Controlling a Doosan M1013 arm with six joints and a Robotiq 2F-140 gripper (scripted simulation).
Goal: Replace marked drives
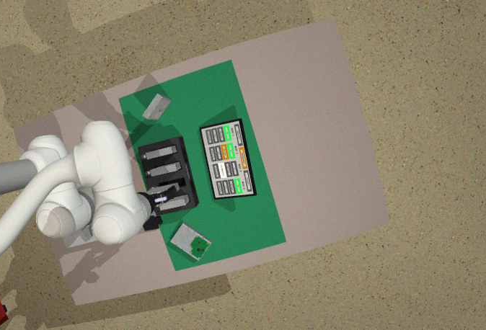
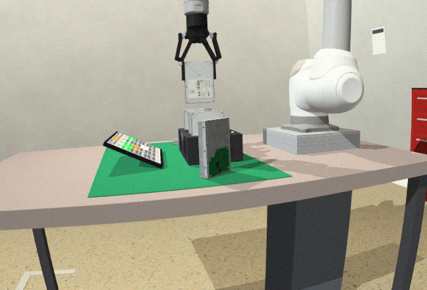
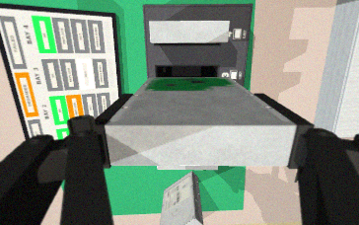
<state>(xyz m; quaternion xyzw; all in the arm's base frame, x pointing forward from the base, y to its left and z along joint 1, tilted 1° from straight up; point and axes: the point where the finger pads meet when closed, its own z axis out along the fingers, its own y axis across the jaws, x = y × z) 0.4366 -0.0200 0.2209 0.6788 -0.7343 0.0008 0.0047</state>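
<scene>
Drive (image 1: 160,189) (image 2: 199,81) (image 3: 199,109) is hanging upright above dock (image 1: 187,171) (image 2: 188,150) (image 3: 197,54), pincer (image 1: 165,190) (image 2: 199,79) (image 3: 192,108) is gripping its side edges; good handling is probably needing neighbours avoided, then gentle lowering, late release on mat (image 1: 251,217) (image 2: 135,184) (image 3: 133,197)
</scene>
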